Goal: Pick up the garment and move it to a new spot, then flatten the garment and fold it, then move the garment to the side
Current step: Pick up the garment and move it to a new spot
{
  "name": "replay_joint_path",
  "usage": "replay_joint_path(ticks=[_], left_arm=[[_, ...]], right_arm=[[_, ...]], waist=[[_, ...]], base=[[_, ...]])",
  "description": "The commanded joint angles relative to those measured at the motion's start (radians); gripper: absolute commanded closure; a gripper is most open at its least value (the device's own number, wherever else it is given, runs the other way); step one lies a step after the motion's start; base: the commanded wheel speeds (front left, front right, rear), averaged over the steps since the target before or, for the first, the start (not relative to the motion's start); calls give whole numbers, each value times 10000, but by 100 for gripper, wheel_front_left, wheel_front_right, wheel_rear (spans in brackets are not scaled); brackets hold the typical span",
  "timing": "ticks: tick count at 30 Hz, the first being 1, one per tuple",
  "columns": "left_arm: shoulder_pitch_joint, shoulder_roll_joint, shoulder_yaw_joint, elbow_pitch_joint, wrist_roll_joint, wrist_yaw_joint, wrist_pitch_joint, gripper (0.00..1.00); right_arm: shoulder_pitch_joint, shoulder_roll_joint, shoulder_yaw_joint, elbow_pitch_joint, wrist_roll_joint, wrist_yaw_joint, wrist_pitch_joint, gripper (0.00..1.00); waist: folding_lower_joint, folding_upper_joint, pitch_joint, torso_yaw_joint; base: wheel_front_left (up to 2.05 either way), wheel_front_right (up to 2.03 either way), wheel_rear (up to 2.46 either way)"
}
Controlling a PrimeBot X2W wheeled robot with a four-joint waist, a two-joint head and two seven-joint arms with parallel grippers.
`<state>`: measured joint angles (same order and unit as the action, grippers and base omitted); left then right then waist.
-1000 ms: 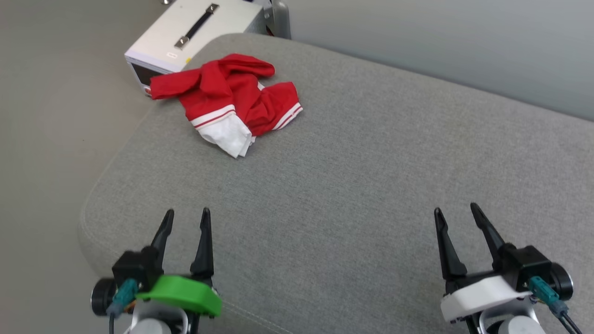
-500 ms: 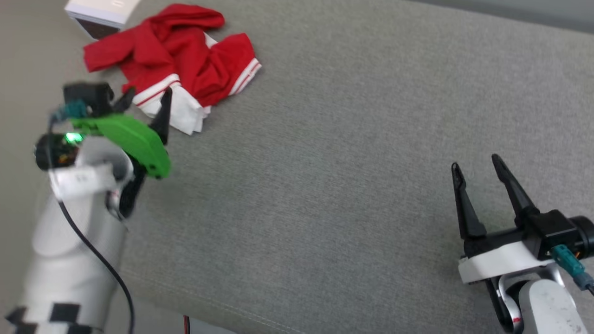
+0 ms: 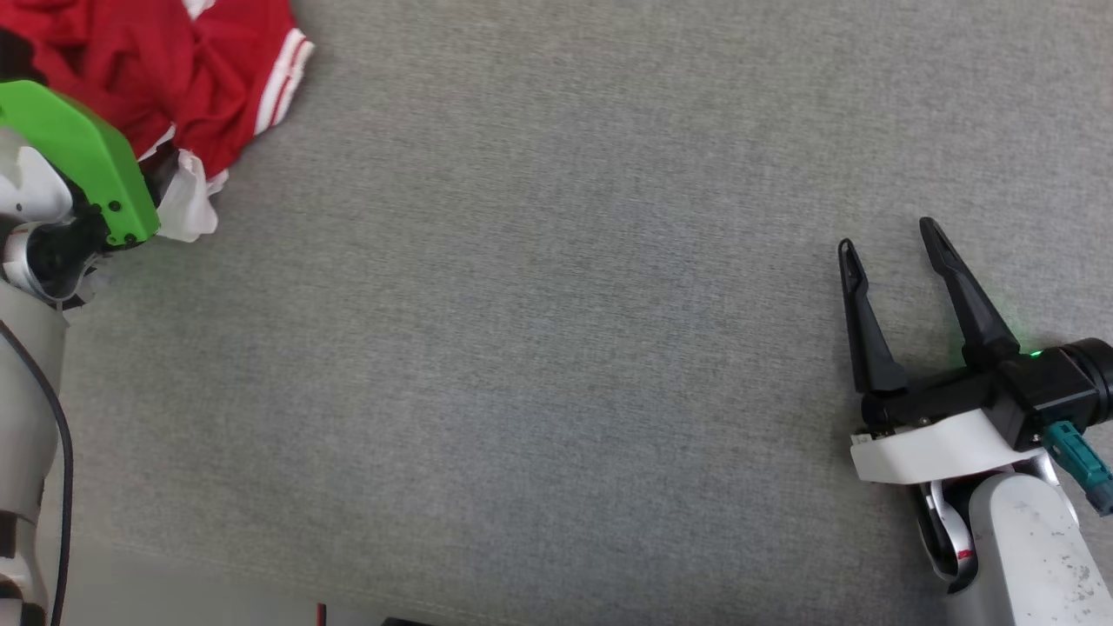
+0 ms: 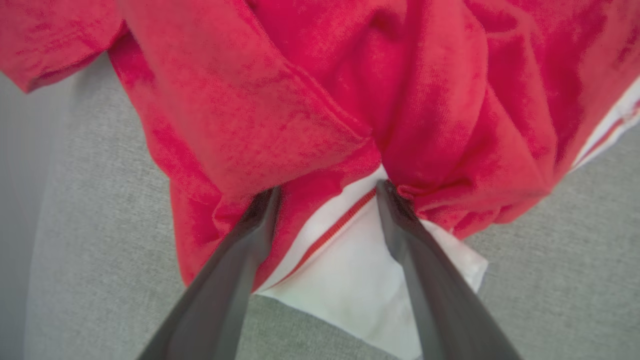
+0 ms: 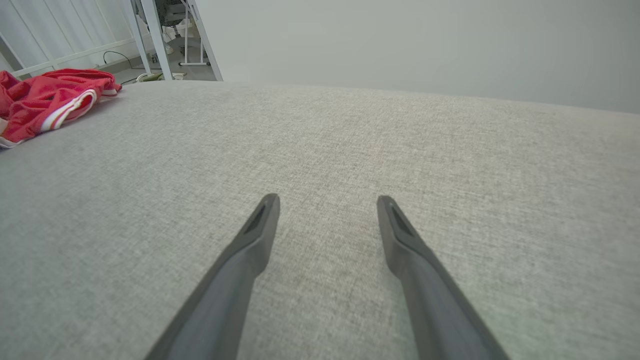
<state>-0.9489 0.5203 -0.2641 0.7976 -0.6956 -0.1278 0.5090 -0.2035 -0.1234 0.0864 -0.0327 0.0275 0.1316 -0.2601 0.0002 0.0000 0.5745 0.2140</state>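
Left wrist view: the left gripper (image 4: 325,187) has its fingers (image 4: 240,260) apart, tips at the crumpled garment's (image 4: 300,90) red folds, the white sleeve (image 4: 350,260) between them; whether they touch is blurred.

Head view: the garment lies in the top left corner of the grey upholstered surface (image 3: 556,348), cut off by the frame. A green cover (image 3: 78,148) hides the left fingers. The right gripper (image 3: 887,235) is well apart from it, fingers spread.

Right wrist view: spread fingers above bare upholstery, the garment far off and cut off at the left edge.
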Motion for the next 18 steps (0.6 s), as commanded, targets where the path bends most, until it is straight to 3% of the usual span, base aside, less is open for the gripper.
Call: replay_joint_path(ticks=[1, 2, 3, 9, 18], left_arm=[[-56, -35, -39, 170, -256, -28, 188, 0], [76, 75, -335, 258, -400, -28, 303, 71], [132, 99, -400, 269, -444, -28, 259, 100], [427, 260, -465, 436, -786, -28, -330, 100], [801, 805, -719, -386, -843, -28, -1734, 100]], right_arm=[[-46, -40, -78, 109, -89, -9, -16, 0], [-43, -44, -133, 153, -94, -9, -16, 0], [-44, -41, -144, 186, -98, -9, -16, 0], [5, 49, -99, 387, -126, -9, -16, 0], [558, 331, -189, 892, 75, -9, -16, 0]], waist=[[-2, 0, 431, -430], [-2, 0, 401, -420], [-2, 0, 355, -406], [-2, 0, -242, -315], [-2, 0, -2228, -344]], base=[[0, 0, 0], [0, 0, 0], [0, 0, 0], [0, 0, 0], [0, 0, 0]])
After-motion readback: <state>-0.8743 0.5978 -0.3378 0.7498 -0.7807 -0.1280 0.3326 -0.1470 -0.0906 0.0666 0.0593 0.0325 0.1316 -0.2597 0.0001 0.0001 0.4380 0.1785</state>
